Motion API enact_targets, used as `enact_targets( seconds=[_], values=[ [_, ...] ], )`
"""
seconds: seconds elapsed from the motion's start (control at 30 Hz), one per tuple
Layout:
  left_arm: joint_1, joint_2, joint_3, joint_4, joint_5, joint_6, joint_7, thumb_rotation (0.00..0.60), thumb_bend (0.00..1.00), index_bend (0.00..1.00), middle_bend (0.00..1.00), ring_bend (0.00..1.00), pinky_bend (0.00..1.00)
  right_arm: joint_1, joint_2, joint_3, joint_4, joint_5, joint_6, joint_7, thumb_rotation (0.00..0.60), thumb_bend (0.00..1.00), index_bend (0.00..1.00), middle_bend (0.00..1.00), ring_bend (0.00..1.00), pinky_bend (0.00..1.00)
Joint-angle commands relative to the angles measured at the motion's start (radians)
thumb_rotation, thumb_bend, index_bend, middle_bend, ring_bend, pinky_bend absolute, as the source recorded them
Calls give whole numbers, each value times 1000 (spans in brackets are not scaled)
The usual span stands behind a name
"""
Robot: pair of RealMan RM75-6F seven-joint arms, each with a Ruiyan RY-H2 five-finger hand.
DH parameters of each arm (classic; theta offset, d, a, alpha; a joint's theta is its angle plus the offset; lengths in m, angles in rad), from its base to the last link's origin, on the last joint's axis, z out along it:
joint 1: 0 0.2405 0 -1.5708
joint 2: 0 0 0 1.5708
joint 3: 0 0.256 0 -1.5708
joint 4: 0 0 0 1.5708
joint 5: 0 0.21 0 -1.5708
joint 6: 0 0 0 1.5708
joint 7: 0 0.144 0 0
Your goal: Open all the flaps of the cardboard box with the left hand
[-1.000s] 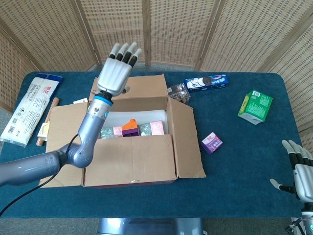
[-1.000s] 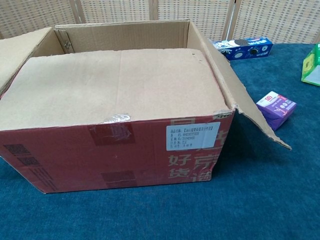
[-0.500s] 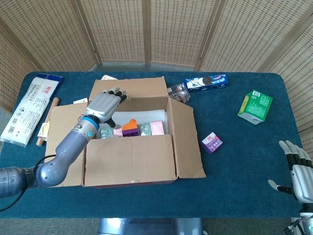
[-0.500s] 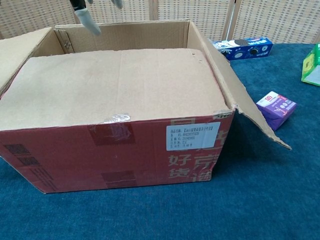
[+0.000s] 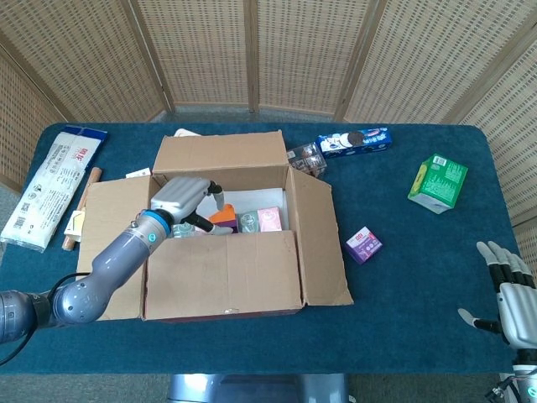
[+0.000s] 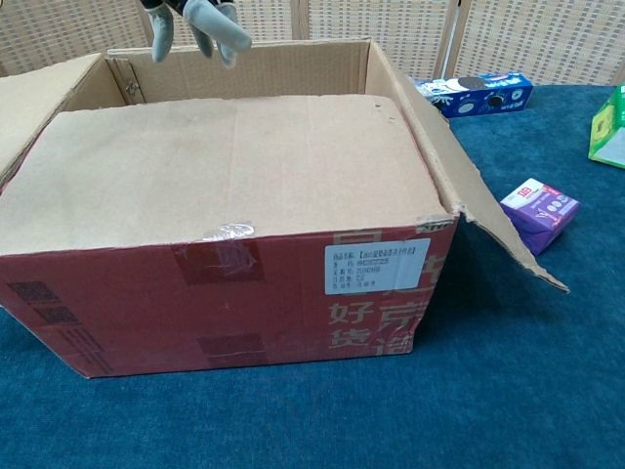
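The cardboard box point(image 5: 226, 243) sits near the middle of the blue counter point(image 5: 419, 277), its red front wall facing the chest camera. 3 of its flaps are folded out: the far flap point(image 5: 222, 151) stands up behind the opening, the left flap point(image 5: 109, 222) lies outward, and the right flap point(image 5: 323, 239) slopes down toward the counter. The near flap point(image 6: 225, 166) is not opened; it lies flat over the front half of the box. The left hand point(image 5: 180, 200) hangs palm down over the open rear part of the box, just behind the near flap's edge, fingers point(image 6: 210, 21) curled downward and holding nothing. Inside the opening show an orange item point(image 5: 222, 216) and a pink carton point(image 5: 268, 218). The right hand point(image 5: 513, 294) hovers above the counter's near right corner, fingers spread and empty. On the counter lie a green carton point(image 5: 438, 180), a small purple box point(image 5: 363, 244), a blue cookie box point(image 5: 354, 141) and a white package point(image 5: 52, 185) at the far left.
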Motion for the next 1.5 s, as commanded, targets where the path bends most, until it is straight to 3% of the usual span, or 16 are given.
enact_targets(
  seconds=[0.03,0.63,1.1,1.17,1.3,1.5],
  values=[
    [-20,-4,21,-14,-12,14,-13,370,0,469,390,344,614,0,0,-1,-1,-2,-1,2,600,0,0,0,0,0],
    [-156,-94,121,31,-199,78,-28,372,0,510,443,400,675,-2,4,-3,-2,-12,6,9,600,0,0,0,0,0],
    [-180,-136,154,56,-225,67,-41,371,0,531,459,414,685,-2,4,-3,0,-14,8,13,600,0,0,0,0,0],
    [-181,-132,150,52,-227,61,-51,339,0,543,461,415,685,-3,4,-3,-1,-15,9,14,600,0,0,0,0,0],
    [-183,-126,153,43,-211,72,-56,216,0,562,461,413,681,-3,5,-4,-1,-17,10,13,600,0,0,0,0,0],
    [-194,-119,156,27,-247,42,-75,178,0,563,459,412,673,-3,5,-4,-1,-19,12,15,600,0,0,0,0,0]
  ],
)
